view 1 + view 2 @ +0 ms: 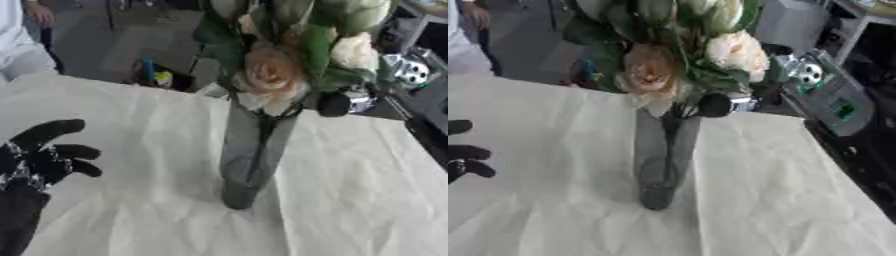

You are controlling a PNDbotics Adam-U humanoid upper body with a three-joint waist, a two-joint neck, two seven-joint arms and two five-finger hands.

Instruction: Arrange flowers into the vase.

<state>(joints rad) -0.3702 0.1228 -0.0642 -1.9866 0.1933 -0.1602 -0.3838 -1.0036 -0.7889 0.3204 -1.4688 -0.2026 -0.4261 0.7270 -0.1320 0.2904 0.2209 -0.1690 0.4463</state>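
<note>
One tall grey vase (251, 155) stands upright mid-table on the white cloth (131, 210), wide bare cloth all round it. Its flowers (654, 72), one peach and at least two cream blooms among green leaves, sit in its mouth. Left of the vase, well apart, the left hand (48, 155) hovers, fingers relaxed, empty. The right hand (715, 105) reaches the stems at the vase's rim; its grip I cannot tell.

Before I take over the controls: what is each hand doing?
Left hand: open, fingers spread, holding nothing, low at the left.
Right hand: by the flowers at the vase mouth; fingers cannot be told.
</note>
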